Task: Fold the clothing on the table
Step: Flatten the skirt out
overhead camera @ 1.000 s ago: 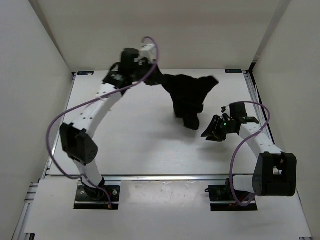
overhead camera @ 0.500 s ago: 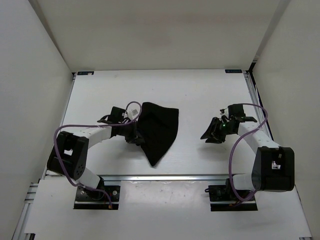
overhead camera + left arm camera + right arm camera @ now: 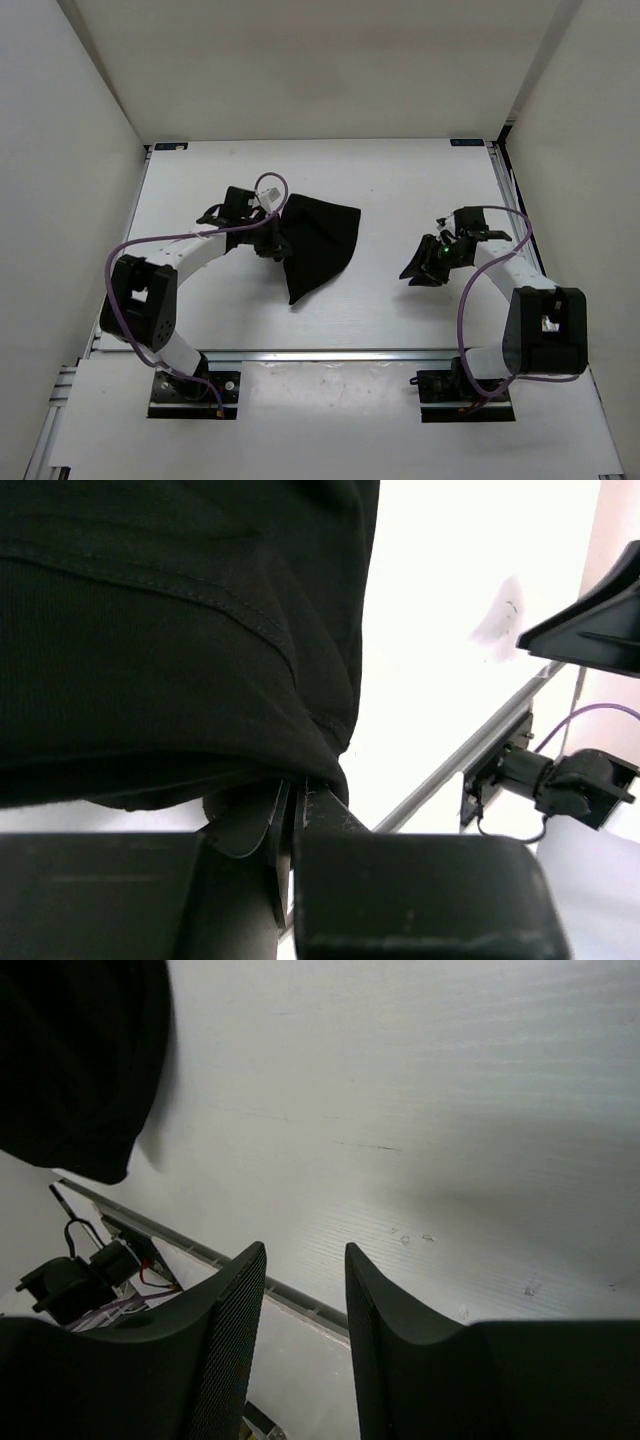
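The clothing [image 3: 320, 245] is plain matte black all over, with no print, and the stitching along its hem is the same black. The table [image 3: 400, 180] is smooth white, edged by thin grey metal rails [image 3: 300, 352], with a small black label [image 3: 172, 146] at each far corner. The walls [image 3: 350, 70] are a pale off-white. The 2 arms [image 3: 190, 235] are white with black joints, each trailing a purple cable [image 3: 108, 255]. The left gripper [image 3: 272, 245] and the right gripper [image 3: 415, 272] are black, and a green light [image 3: 444, 250] glows by the right one.
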